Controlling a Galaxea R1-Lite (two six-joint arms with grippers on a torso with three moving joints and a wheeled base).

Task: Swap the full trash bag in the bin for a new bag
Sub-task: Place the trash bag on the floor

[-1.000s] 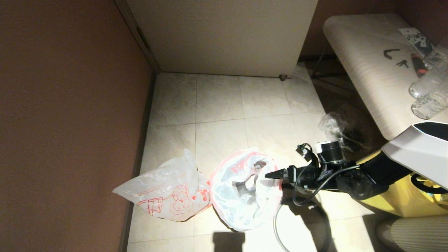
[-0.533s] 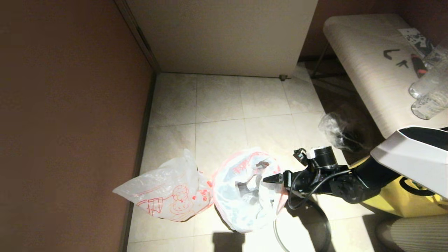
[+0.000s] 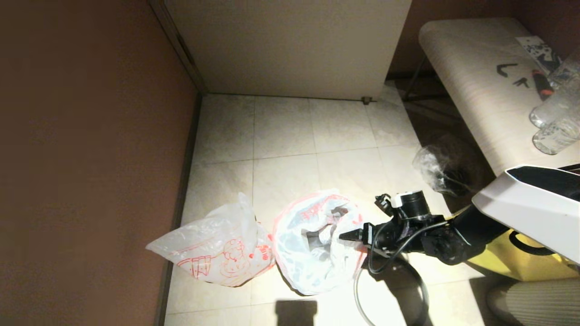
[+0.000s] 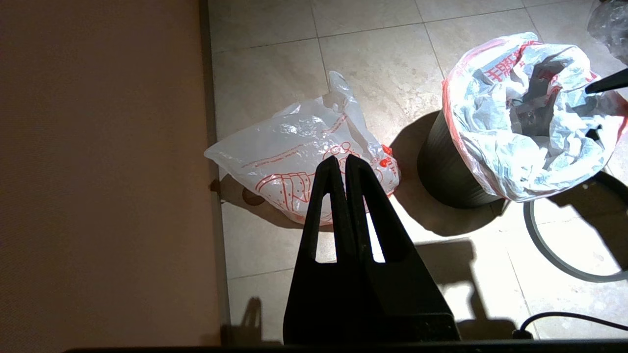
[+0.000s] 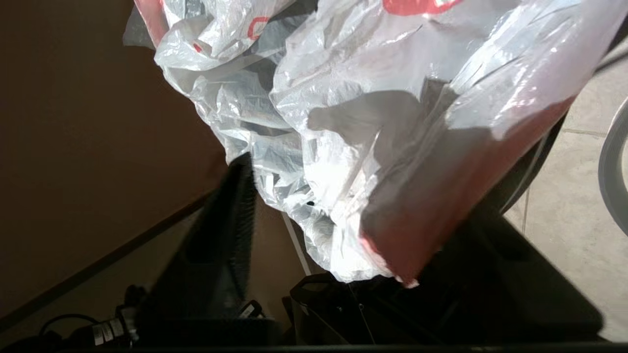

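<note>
While the full trash bag [image 3: 312, 244] is still lining the bin [image 4: 441, 166], the right gripper [image 3: 346, 236] is reaching in at a downward slant from three o'clock, jaws spread around the bag's rim, likely to pinch it for lifting out. At nine o'clock the new bag [image 3: 213, 251] is lying ready. The left gripper [image 4: 341, 164] is hanging parked, fingers closed on nothing
</note>
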